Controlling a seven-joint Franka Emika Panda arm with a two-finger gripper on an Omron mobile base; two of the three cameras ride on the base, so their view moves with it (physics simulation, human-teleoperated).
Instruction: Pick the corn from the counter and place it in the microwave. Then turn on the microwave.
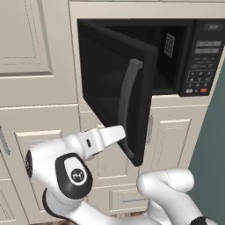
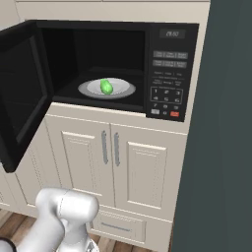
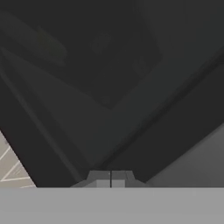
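Note:
The microwave [image 2: 167, 69] stands open, and its dark glass door [image 1: 105, 83] with the curved grey handle [image 1: 127, 94] is swung out to the left. Inside, the green corn [image 2: 106, 87] lies on the round grey plate [image 2: 125, 90]. In the hand view my gripper [image 3: 111, 179] is shut with nothing between its tips, close against the dark door glass. In the left base view my white forearm [image 1: 110, 135] reaches to the lower outer face of the door, just left of the lower part of the handle. The keypad [image 2: 166, 93] with its red button [image 2: 174, 114] is on the right. The counter is out of view.
Cream panelled cabinet doors [image 2: 123, 162] with two grey handles sit below the microwave, over a drawer [image 2: 118, 226]. A tall dark grey panel [image 2: 226, 147] bounds the right side. More cream cabinets [image 1: 30, 44] lie left of the open door.

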